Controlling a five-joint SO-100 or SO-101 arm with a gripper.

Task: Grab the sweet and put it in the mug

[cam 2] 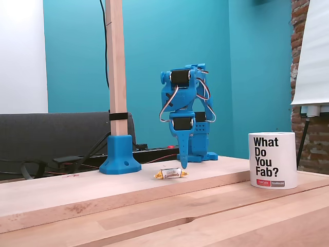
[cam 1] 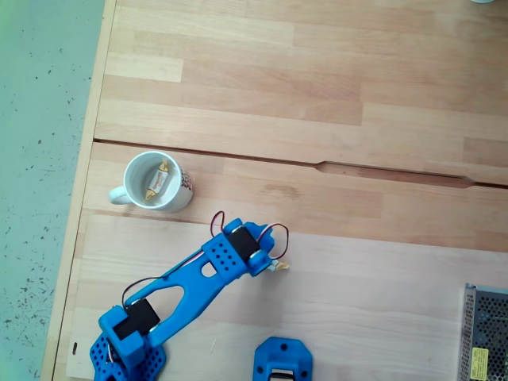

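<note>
— Where is the sweet (cam 2: 170,174) from your end?

— It lies flat on the table (cam 2: 77,200), out of the mug (cam 2: 272,160); in the side-on fixed view the gripper (cam 2: 183,164) points straight down with its tip just above the sweet's right end; I can't tell if they touch.

— Jaws wide or narrow?

— I cannot tell; from the side they read as one thin spike, and from above the wrist hides them.

— Long axis?

— It runs left to right across the side-on view; from above one twisted end (cam 1: 278,266) pokes out at the wrist's right edge; I judge the jaws should straddle the white middle, across that axis.

— And the mug?

— Well apart, up and left of the wrist from above (cam 1: 155,181); a second sweet (cam 1: 161,179) already lies inside.
</note>
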